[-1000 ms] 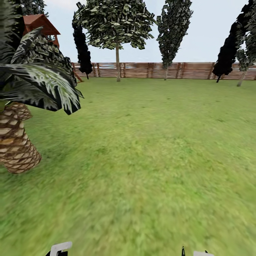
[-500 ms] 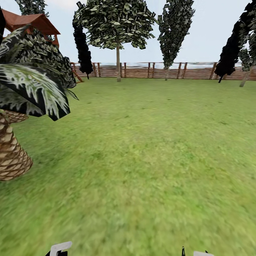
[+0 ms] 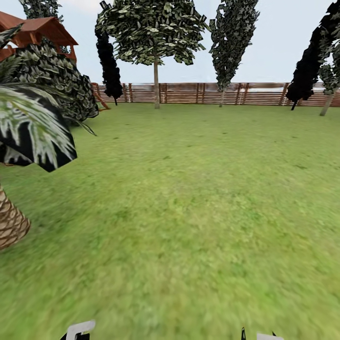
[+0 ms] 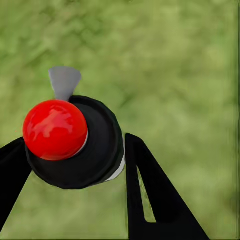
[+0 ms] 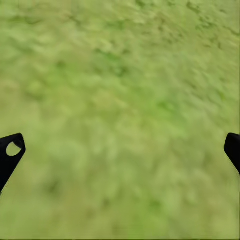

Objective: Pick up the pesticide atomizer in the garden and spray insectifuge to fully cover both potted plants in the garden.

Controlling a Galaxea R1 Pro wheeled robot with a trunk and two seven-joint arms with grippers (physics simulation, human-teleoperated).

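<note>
The atomizer (image 4: 75,142) sits between the two black fingers (image 4: 150,200) of the left pincer (image 4: 70,165), which is pinching it: in the left wrist view the bottle is seen end-on, a round black body with a glossy red cap toward the camera and a pale grey trigger tab sticking out past it. One finger presses its near side, the other touches the opposite flank at the frame's edge. Behind it is blurred green lawn (image 4: 175,65), so the left arm points downward at the grass.

The right pincer (image 5: 120,150) is spread wide (its two black fingertips (image 5: 10,150) sit at opposite edges of the right wrist view), with nothing but lawn between them; this arm too looks down at the ground.

In the head view, bits of both arms peek in at the bottom edge: a white piece on the left (image 3: 80,329) and a white and black piece on the right (image 3: 264,336). Ahead lies open grass running to a brown slatted fence (image 3: 212,93), with trees (image 3: 153,33) along it. A palm (image 3: 19,132) with a scaly trunk stands close at the left, and a red-roofed structure (image 3: 42,28) rises behind it.
</note>
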